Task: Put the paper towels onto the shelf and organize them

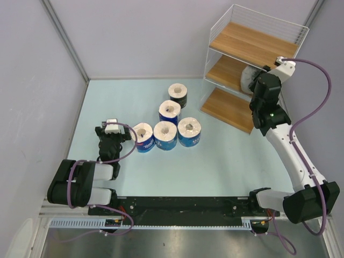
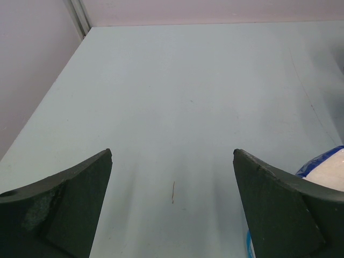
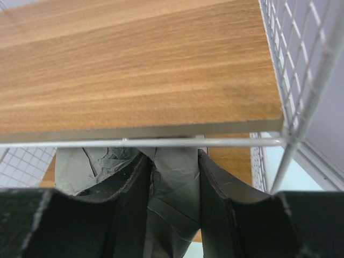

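Grey-wrapped roll (image 3: 91, 166), pinched in the right gripper (image 3: 173, 177), sits at the middle tier of the shelf (image 1: 252, 45), upper right, just under the top board (image 3: 140, 80) and its front edge. Left gripper (image 2: 172, 183) gapes wide over open counter (image 2: 188, 80) at lower left, with the blue rolls (image 1: 165, 134) just beside it.

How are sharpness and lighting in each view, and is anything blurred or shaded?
Top external: sharp, evenly lit, faint shadows beside the blue rolls. Left wrist: soft shadows of the jaws on the table; the jaws themselves dark. Right wrist: shelf board bright with clear grain, grey roll shaded beneath it, jaws nearly black.
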